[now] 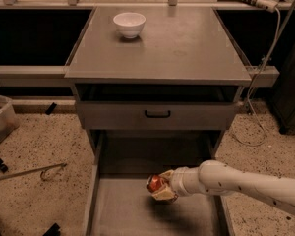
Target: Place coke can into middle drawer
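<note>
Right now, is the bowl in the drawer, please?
No, the bowl sits on the cabinet top; the gripper holds the can over the drawer.

No legible text, brand name, number or sign is present. The white markings on the coke can [155, 182] cannot be read. The gripper [163, 190] clasps the coke can over the open middle drawer [123, 213], below the middle of the worktop's front edge.

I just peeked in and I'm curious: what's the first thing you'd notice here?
The gripper of the white robot arm grips a small red-orange soda can above the wide grey metal drawer tray, low in front. A white round bowl sits on the grey cabinet top, back left.
</note>
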Tool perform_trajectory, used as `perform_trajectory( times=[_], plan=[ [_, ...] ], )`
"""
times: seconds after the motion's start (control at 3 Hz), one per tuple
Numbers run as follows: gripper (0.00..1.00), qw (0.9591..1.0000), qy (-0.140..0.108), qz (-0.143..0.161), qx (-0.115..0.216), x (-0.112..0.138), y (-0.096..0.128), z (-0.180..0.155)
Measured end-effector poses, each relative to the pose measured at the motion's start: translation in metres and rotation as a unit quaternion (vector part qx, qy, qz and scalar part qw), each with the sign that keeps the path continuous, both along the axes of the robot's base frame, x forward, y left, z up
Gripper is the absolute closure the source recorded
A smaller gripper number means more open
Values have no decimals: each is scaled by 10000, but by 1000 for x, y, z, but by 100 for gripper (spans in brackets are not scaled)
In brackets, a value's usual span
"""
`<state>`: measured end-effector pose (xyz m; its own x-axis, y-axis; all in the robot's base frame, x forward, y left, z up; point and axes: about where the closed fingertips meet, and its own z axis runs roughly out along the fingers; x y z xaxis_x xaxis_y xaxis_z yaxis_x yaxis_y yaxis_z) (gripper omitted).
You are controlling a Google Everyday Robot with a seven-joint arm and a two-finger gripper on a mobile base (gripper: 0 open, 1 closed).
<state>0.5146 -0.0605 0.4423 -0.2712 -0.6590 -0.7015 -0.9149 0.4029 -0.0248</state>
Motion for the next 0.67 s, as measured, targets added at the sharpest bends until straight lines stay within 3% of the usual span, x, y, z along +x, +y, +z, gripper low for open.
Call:
perform_trajectory(
  times=[0.67],
  plan=[
    [100, 9987, 465, 187, 93, -23, 27, -66]
  ],
)
